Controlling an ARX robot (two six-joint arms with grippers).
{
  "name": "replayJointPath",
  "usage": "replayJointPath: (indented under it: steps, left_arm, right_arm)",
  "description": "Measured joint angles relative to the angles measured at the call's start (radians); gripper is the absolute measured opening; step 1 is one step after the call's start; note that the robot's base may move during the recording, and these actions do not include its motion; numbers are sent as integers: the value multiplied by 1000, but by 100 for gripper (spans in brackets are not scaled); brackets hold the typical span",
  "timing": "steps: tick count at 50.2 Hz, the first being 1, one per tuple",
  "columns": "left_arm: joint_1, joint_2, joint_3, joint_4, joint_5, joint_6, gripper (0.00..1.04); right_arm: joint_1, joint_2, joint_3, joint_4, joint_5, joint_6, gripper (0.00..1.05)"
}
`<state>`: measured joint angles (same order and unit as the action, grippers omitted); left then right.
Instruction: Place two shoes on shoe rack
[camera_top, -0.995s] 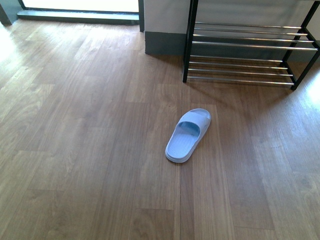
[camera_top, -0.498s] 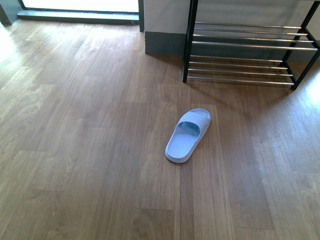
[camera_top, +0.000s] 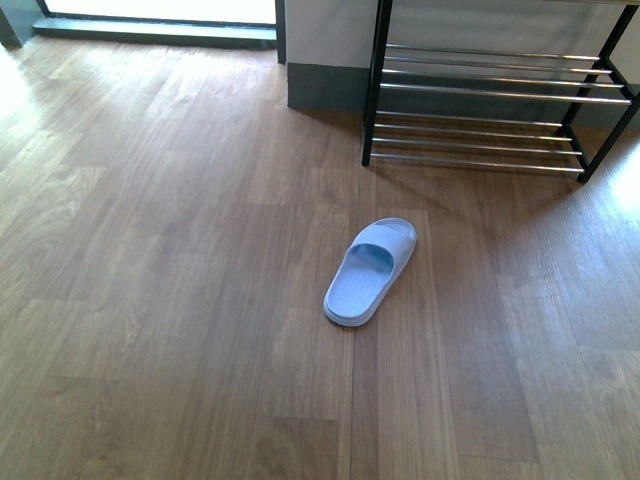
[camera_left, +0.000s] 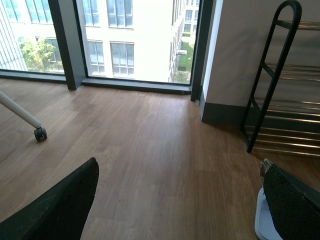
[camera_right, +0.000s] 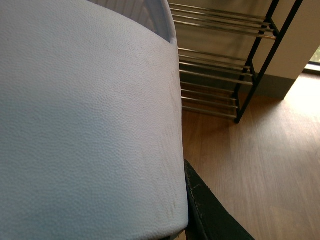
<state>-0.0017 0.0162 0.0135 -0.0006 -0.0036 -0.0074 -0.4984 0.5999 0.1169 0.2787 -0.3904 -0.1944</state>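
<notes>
1. Carrying step, by my read: the held slide (camera_right: 85, 125), pale blue, fills the right wrist view. It looks lifted off the wood floor (camera_top: 150, 300), with the shoe rack (camera_top: 373, 90) ahead and still well apart.
2. The right gripper (camera_right: 197, 205) seems clamped on the held slide. One dark finger presses its edge and the other is hidden.
3. The floor slide (camera_top: 368, 272) lies sole-down, toe toward the rack, near its left post but not touching.
4. The left gripper (camera_left: 179, 175) has its fingers spread wide with nothing between them.
5. No shoe sits on the rods in view, so neither placement is done.
6. Next move calls for bringing the held slide over a rod shelf, levelling the sole across several rods, then releasing. After that, the floor slide needs picking up.
</notes>
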Motion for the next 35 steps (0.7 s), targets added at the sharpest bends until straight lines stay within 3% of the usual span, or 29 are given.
replayJointPath:
  steps: [35]
  left_arm:
    - [0, 0, 0, 0, 4, 0, 95]
  right_arm:
    - [-3, 3, -1, -2, 8, 1, 2]
